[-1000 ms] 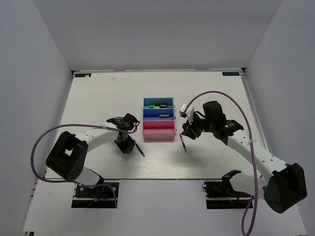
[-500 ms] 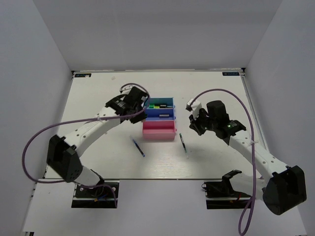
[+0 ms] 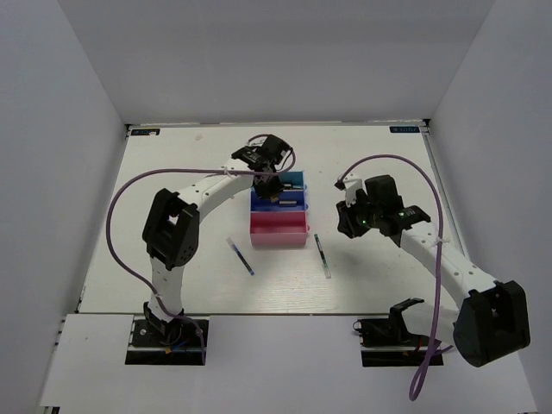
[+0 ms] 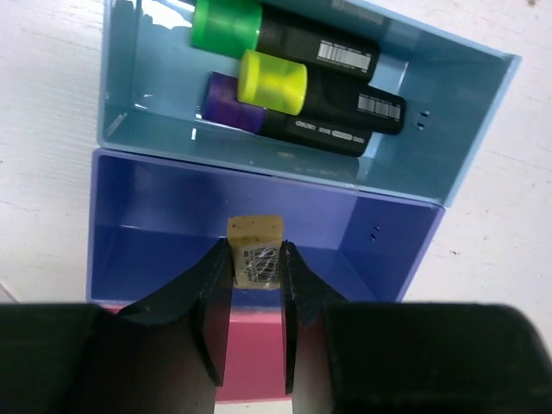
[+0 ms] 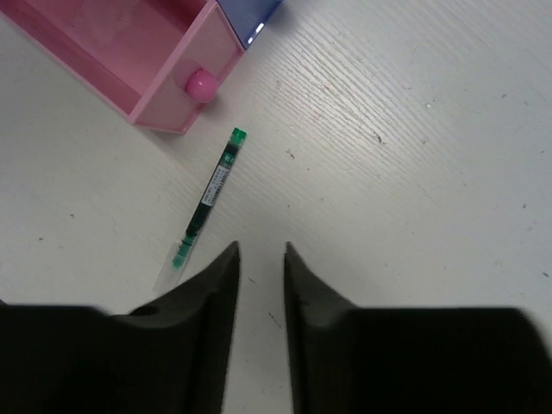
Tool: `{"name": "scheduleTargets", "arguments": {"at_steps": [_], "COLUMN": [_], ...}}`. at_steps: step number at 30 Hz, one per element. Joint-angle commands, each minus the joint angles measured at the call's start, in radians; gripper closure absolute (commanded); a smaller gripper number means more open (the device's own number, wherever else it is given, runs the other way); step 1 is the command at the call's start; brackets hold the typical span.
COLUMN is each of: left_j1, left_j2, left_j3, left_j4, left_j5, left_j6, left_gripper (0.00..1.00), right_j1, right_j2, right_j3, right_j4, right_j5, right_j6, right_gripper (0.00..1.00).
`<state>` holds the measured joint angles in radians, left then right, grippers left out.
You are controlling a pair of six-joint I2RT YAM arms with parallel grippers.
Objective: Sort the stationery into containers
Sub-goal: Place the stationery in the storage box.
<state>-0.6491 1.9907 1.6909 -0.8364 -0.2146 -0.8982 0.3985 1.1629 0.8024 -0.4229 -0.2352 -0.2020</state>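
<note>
Left gripper (image 4: 257, 259) has swung over blue tray (image 4: 164, 237), gripping eraser (image 4: 255, 229)

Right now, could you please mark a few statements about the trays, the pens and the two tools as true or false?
1. The left tool grips a tan eraser above the blue tray. True.
2. The teal tray holds two markers. False: three lie in it, a green-capped marker, a yellow-capped marker and a purple-capped marker.
3. The green pen lies inside the pink tray. False: it lies on the table beside that tray.
4. The right tool holds nothing. True.
5. The blue pen lies on the table, outside every tray. True.
</note>
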Motion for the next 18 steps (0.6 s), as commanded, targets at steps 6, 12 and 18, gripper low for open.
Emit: {"name": "scheduleTargets", "arguments": {"at_steps": [6, 12, 18], "left_j1": [0.012, 0.012, -0.004], "left_j2": [-0.018, -0.049, -0.168], "left_j3": [0.021, 0.036, -0.015], "left_j4": [0.013, 0.014, 0.014], "left_j5": [0.020, 0.035, 0.031], "left_j6": [0.007, 0.028, 0.088], "left_gripper": [0.58, 0.48, 0.59], "right_j1": [-0.027, -0.023, -0.010], "right_j2": [0.038, 0.109, 0.190], "right_j3": [0.049, 0.058, 0.058], "right_j4": [-0.051, -0.082, -0.071], "right_j5": [-0.050, -0.131, -0.174], "right_j6": [-0.008, 0.024, 0.143], "right_gripper": [0.52, 0.49, 0.54]}}
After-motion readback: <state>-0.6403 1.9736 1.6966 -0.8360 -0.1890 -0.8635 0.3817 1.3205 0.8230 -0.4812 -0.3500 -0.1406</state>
